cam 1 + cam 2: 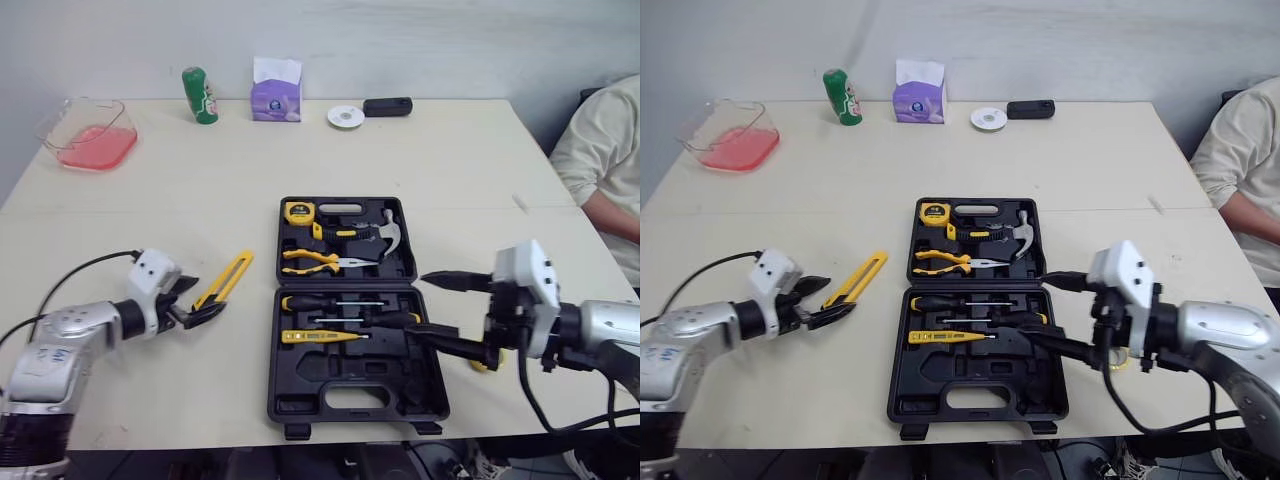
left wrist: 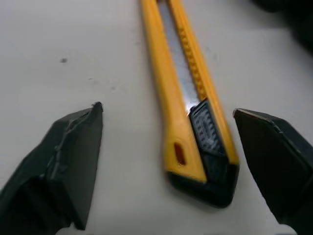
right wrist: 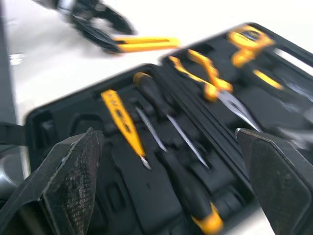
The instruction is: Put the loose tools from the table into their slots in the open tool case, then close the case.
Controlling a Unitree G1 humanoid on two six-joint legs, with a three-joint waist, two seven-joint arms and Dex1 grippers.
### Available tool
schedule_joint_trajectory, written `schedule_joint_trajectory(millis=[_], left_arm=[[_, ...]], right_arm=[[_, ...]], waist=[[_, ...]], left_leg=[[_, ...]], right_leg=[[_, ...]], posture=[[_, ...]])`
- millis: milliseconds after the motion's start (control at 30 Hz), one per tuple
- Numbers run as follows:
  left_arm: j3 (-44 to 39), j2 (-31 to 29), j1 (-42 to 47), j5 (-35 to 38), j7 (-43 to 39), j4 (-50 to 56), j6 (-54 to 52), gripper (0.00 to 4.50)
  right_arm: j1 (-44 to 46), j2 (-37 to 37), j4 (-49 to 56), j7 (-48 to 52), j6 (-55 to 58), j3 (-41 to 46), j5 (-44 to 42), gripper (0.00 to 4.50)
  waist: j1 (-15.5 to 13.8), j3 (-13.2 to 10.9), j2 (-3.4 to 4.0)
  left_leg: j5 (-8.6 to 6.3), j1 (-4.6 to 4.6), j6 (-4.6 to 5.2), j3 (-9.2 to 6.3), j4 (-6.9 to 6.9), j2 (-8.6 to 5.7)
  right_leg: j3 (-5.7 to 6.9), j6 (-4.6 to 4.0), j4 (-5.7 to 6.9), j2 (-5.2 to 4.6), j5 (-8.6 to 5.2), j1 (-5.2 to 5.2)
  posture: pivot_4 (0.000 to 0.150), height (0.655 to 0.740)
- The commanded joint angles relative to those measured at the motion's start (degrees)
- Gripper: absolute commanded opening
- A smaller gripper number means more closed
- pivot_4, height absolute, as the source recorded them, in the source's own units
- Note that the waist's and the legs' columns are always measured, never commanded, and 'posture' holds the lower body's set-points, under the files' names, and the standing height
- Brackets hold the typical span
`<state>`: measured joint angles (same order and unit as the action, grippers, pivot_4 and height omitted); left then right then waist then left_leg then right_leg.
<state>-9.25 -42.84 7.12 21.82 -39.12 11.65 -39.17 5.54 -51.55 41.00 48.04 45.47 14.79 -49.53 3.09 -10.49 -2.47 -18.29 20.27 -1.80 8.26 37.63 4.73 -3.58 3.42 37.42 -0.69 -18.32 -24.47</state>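
The black tool case [image 1: 300, 395] lies open at the table's middle, holding a tape measure [image 1: 299, 211], hammer [image 1: 380, 235], pliers [image 1: 315, 260], screwdrivers [image 1: 340, 303] and a yellow tester [image 1: 320, 336]. A yellow utility knife [image 1: 228, 280] lies on the table left of the case. My left gripper [image 1: 200, 300] is open, its fingers either side of the knife's black end [image 2: 208, 147] without touching it. My right gripper [image 1: 420, 303] is open over the case's right edge, above the screwdriver row. A small yellow thing [image 1: 480, 365] on the table is mostly hidden behind that arm.
Along the far edge stand a clear container with pink contents [image 1: 88, 135], a green can [image 1: 200, 96], a purple tissue box [image 1: 276, 95], a white disc [image 1: 346, 117] and a black device [image 1: 387, 106]. A person [image 1: 605, 170] sits at the table's right side.
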Motion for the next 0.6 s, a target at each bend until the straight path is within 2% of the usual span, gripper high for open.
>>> schedule_joint_trajectory(millis=[33,133,200,267,433,600], left_arm=[[3.04,0.95,-0.1,-1.34,1.77,1.31,-2.64,4.47],[3.81,1.05,0.38,-2.69,2.93,0.33,-2.97,4.47],[4.22,0.61,0.59,-2.04,1.83,0.7,-4.01,4.07],[3.55,-0.01,1.24,-1.38,1.29,0.93,-4.9,3.45],[-1.34,-7.16,4.17,0.13,-3.88,-0.43,-4.98,1.42],[-1.42,-12.62,5.97,3.62,-11.36,3.78,-4.92,1.38]], right_arm=[[2.37,0.13,1.43,-1.06,-0.35,-1.09,-1.11,4.5],[5.28,0.57,0.3,-1.28,-1.11,-3.6,0.04,4.5],[7.53,1.14,-0.84,-1.47,-1.54,-5.1,0.57,4.5],[8.92,1.21,-1.35,-1.38,-1.76,-5.7,0.5,4.5],[10.07,0.74,-1.61,-0.92,-1.43,-5.8,0.33,4.5],[10.48,0.27,-1.95,-0.14,-1.39,-5.82,0.16,4.5]], waist=[[-0.22,0.0,-0.01],[-0.15,0.03,0.03],[-0.18,0.03,0.03],[0.0,0.06,0.04],[0.09,0.05,0.03],[0.21,0.05,0.03]], left_leg=[[0.0,0.02,0.01,-0.01,0.04,0.0],[0.0,0.01,0.06,0.0,0.17,-0.02],[-0.07,-0.01,0.25,0.0,0.19,-0.02],[-0.03,-0.02,0.34,-0.02,0.2,-0.01],[-0.03,0.05,0.27,-0.02,0.19,0.06],[0.06,0.2,0.09,0.01,0.19,0.1]], right_leg=[[0.01,0.02,0.01,-0.01,0.01,0.0],[-0.01,0.06,0.02,-0.02,0.05,0.05],[-0.01,0.04,0.03,-0.02,0.09,0.07],[0.01,-0.01,0.04,-0.03,0.15,0.08],[0.04,-0.07,0.07,0.02,0.12,-0.02],[0.05,-0.09,0.02,0.04,0.1,-0.17]], posture=[[0.15,0.7244],[0.15,0.7244],[0.15,0.7244],[0.15,0.7244],[0.15,0.7244],[0.15,0.7244]])
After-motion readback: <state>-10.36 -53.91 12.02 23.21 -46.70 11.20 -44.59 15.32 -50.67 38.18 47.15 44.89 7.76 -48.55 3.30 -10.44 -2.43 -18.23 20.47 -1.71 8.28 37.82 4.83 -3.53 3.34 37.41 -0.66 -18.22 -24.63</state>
